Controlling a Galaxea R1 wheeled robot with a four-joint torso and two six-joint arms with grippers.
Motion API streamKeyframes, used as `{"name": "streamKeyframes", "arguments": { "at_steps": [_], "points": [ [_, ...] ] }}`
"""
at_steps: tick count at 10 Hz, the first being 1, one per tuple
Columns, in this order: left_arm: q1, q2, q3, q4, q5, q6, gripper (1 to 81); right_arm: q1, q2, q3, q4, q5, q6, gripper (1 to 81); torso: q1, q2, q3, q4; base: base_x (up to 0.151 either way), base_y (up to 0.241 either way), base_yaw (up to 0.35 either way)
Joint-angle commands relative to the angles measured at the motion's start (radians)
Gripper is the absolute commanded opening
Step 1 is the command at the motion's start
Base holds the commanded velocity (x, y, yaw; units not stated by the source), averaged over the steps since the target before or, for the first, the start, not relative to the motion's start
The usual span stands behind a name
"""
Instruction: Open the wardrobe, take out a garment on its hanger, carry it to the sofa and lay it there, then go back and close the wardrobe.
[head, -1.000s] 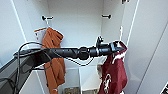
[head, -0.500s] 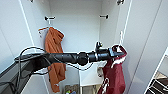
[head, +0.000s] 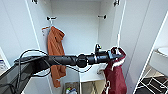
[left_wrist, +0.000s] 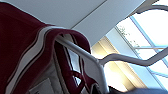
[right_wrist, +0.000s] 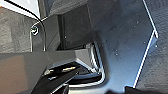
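Note:
The wardrobe (head: 77, 32) stands open, its white doors swung to both sides. My left arm comes in from the left and reaches across the opening. Its gripper (head: 117, 55) is shut at the top of the garment (head: 115, 75), a maroon jacket with white striped trim that hangs free below it, in front of the wardrobe's right side and lower than the rail brackets. In the left wrist view the jacket's collar (left_wrist: 22, 50) drapes over the thin white hanger (left_wrist: 80, 53), whose bar runs down to the gripper. The right wrist view holds dark robot parts.
An orange hooded jacket (head: 56, 50) hangs at the wardrobe's left side. A white inner shelf (head: 91, 73) and small items (head: 71, 90) sit low inside. The right door (head: 135, 37) stands open beside the maroon jacket. White furniture (head: 160, 57) and a dark floor patch (head: 152, 85) lie at the right.
The left gripper and the maroon jacket have come down a little in the picture. The whole view has shifted slightly, so the orange jacket sits further right.

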Motion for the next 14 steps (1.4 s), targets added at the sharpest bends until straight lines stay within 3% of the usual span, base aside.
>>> {"name": "streamKeyframes", "arguments": {
  "at_steps": [1,12,14],
  "points": [
    [-0.191,-0.034,0.057,0.044,-0.107,0.023,1.0,0.036,0.009,0.009,-0.01,-0.053,-0.005,81.1,0.0,0.0,0.0,0.0,-0.136,0.0,0.0],
    [-0.122,-0.135,0.163,0.062,-0.115,0.034,1.0,0.045,0.015,0.01,-0.012,-0.055,-0.005,81.1,-0.002,-0.001,0.0,0.0,-0.135,0.0,0.0],
    [-0.095,-0.169,0.191,0.074,-0.131,0.034,1.0,0.042,0.013,0.009,-0.012,-0.055,-0.005,81.1,-0.002,-0.001,0.001,0.0,-0.054,0.0,0.0]
  ]
}}
